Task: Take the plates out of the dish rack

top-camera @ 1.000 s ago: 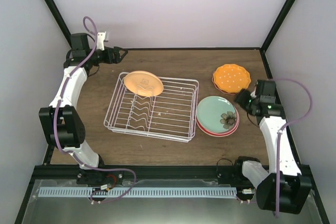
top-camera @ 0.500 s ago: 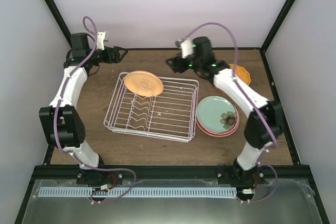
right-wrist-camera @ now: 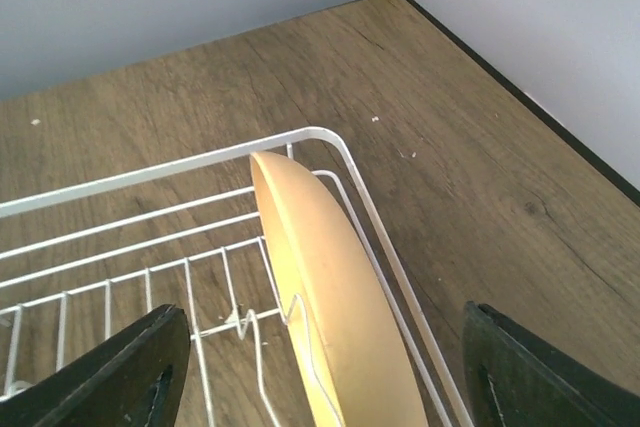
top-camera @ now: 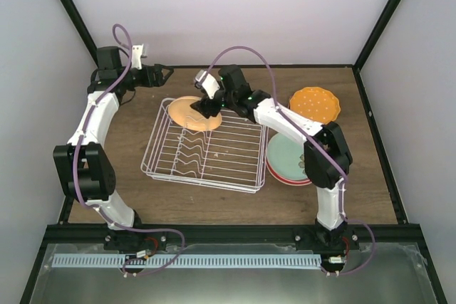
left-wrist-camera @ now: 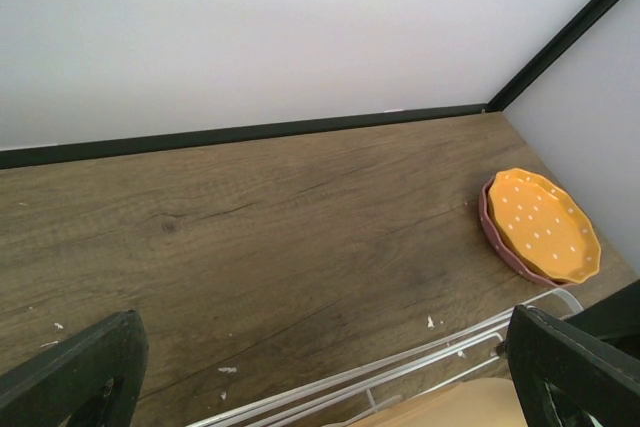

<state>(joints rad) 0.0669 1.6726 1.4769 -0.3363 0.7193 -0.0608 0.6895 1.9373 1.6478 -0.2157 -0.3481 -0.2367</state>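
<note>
Pale yellow, the one plate (top-camera: 184,113) in the dish rack (top-camera: 199,181) is standing on edge in the wavy dividers at the rack's far left corner, leaning a little. The white wire rack is sitting on the wooden counter (top-camera: 192,208), roughly at its middle.

The right gripper (top-camera: 209,108) is hovering right over this plate. In the right wrist view its two fingers (right-wrist-camera: 110,372) are closing from wide apart, one to each side of the plate's rim, without touching it.

Just right of the rack, a stack of plates with a teal plate (top-camera: 281,154) on top is lying flat on the counter, partly hidden by the right arm. Beyond it, near the far right corner, a dotted orange plate (top-camera: 314,104) is resting on a pink one (left-wrist-camera: 492,237).

The left gripper (top-camera: 165,72) is hanging above the counter just beyond the rack's far left corner, its fingers spread apart and holding nothing.
</note>
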